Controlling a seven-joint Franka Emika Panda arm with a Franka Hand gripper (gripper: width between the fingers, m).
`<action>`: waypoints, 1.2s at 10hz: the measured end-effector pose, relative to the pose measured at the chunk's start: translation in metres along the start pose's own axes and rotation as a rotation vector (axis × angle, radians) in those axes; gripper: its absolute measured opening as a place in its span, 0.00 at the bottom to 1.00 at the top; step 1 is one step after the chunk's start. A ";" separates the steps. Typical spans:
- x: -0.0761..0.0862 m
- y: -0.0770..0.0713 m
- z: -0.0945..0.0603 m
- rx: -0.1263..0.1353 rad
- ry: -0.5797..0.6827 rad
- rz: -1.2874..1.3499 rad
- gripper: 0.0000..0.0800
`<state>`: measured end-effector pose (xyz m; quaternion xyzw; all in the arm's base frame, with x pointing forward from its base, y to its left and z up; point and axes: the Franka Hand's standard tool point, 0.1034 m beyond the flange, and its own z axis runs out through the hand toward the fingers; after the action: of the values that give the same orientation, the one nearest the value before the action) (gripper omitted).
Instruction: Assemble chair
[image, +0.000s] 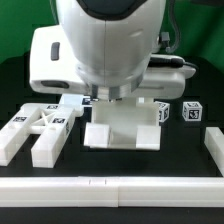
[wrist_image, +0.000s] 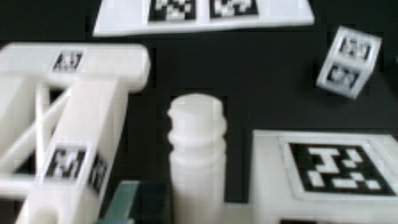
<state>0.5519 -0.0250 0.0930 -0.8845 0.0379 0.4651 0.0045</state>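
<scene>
On the bench (image: 120, 165), at the exterior view's left, lies a tagged frame (image: 38, 128). At centre, under the arm (image: 105, 45), hangs the plate (image: 122, 132). A cube (image: 190, 112) stands right. The jaws pinch a ribbed post (wrist_image: 196, 150) between frame and plate.

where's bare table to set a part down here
The widest bare table lies between the plate and the rail at the exterior view's right, this side of the cube. A thin strip runs between plate and front rail. Crowded: the gap between frame and plate, under the arm, whose pincer holds a peg.
</scene>
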 end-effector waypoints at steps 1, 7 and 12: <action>-0.015 0.001 0.010 0.015 -0.066 0.011 0.31; -0.007 0.007 0.011 0.020 -0.057 0.026 0.77; -0.007 0.017 0.008 0.036 -0.049 0.036 0.81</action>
<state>0.5399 -0.0415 0.0942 -0.8718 0.0619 0.4858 0.0129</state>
